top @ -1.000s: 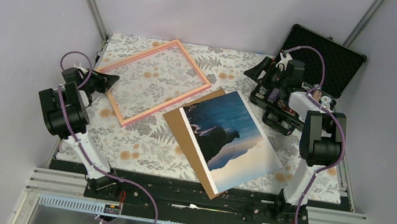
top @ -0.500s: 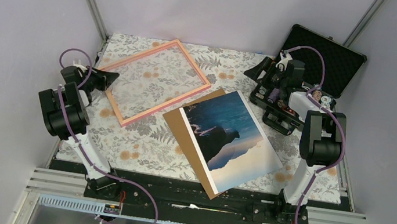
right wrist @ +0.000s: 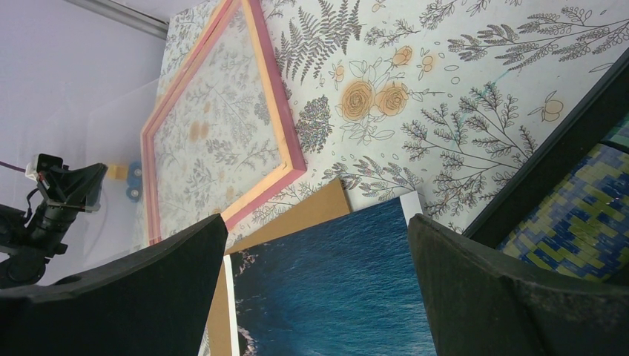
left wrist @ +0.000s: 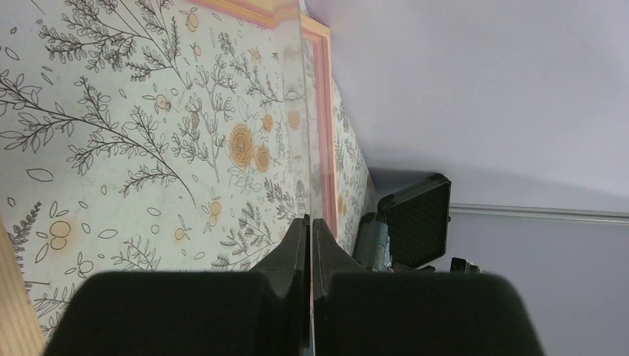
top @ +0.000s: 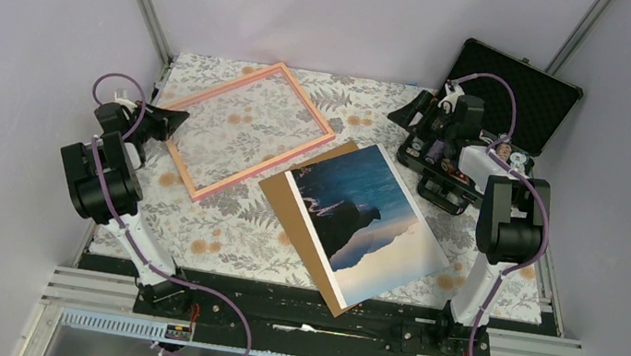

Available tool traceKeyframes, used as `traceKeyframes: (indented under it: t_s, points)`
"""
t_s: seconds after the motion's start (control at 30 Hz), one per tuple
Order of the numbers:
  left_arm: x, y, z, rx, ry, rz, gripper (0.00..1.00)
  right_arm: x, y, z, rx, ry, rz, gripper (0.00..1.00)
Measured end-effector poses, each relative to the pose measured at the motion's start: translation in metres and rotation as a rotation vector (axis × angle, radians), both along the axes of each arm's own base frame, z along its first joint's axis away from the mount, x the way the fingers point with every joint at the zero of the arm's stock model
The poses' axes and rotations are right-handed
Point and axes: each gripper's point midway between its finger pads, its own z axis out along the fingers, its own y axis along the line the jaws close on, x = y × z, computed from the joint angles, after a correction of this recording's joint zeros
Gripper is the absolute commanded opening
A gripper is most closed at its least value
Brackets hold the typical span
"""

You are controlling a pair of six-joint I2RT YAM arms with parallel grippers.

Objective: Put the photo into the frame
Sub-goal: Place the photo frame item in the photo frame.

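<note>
Our left gripper (left wrist: pixel 308 222) sits at the left corner of the frame (top: pixel 266 164). Its fingers (left wrist: pixel 285 256) are pressed nearly together on the thin edge of the clear pane (left wrist: pixel 302 126), which runs straight out from between them. From the right wrist view, the pane looks hazy and raised on that side, above the pink rail. We cannot trace where its far edge rests.

The frame lies flat on the flowered table (top: pixel 230 231), toward the far left, turned at an angle. The pattern shows through its opening.

The photo (top: pixel 371 218) lies face up, centre-right and nearer to us, with its dark mountain and blue sky in view. It rests on the brown board (top: pixel 282 194), which sticks out along its left side. The board's far corner lies near the frame's right corner.

Our right gripper (right wrist: pixel 317 222) hangs with its jaws spread wide and nothing between them. It is above the table by the left edge of the open black case (top: pixel 529 92), facing the photo and frame.
</note>
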Motion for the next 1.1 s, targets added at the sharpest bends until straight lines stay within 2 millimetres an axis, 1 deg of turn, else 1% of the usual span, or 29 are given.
traceKeyframes:
  t_s: [0.27,0.67,0.7,0.77,0.8,0.83,0.87,0.97,1.1]
  points:
    - [-0.001,-0.001,0.007,0.024,-0.021,-0.009,0.00,-0.002,0.002,0.001,0.008,0.001,0.016,1.00]
    - [-0.001,-0.002,0.010,0.003,-0.031,-0.003,0.01,-0.002,0.003,0.001,0.010,0.001,0.020,1.00]
    - [-0.001,-0.002,0.008,-0.003,-0.027,-0.001,0.04,-0.002,0.003,0.001,0.010,0.001,0.020,1.00]
    - [-0.003,-0.002,0.006,-0.010,-0.021,0.001,0.17,-0.002,0.003,0.001,0.010,0.001,0.020,1.00]
    - [-0.003,-0.003,0.004,-0.016,-0.016,0.004,0.30,-0.002,0.003,0.001,0.010,0.001,0.020,0.99]
    - [-0.003,-0.003,0.003,-0.014,-0.012,0.005,0.39,-0.002,0.003,0.001,0.010,0.001,0.020,1.00]
    - [-0.003,-0.002,0.001,-0.014,-0.004,0.009,0.44,-0.002,0.003,0.001,0.010,0.001,0.020,1.00]
    - [-0.006,0.000,-0.012,-0.002,0.050,0.020,0.51,-0.003,0.003,0.001,0.010,0.001,0.020,1.00]
    - [-0.007,0.003,-0.025,0.051,0.131,0.032,0.63,-0.003,0.003,0.001,0.010,0.001,0.020,1.00]
